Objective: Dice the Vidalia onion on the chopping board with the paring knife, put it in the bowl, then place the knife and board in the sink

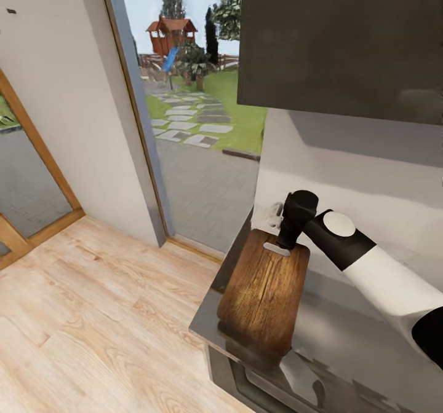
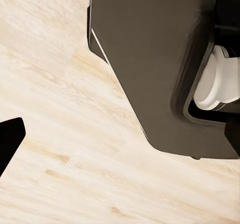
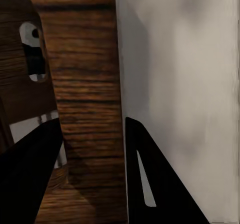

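One chopping board [image 1: 264, 293] is held in the right gripper [image 1: 287, 241], near its slot.

The right claw [image 3: 92, 169] has its two dark fingers [image 3: 150, 184] closed on the brown chopping board [image 3: 85, 74], beside its handle slot [image 3: 34, 51].

Chopping board [image 1: 264, 296]: dark-brown wood, visible grain, slight sheen. Surface [image 1: 344, 339]: dark grey, glossy, reflective. Floor [image 1: 92, 314]: pale wood planks, matt, grained. Upper cabinet [image 1: 341, 38]: black, smooth. Wall [image 1: 61, 93]: plain off-white, matt. Right arm [image 1: 381, 284]: smooth white and black shell.
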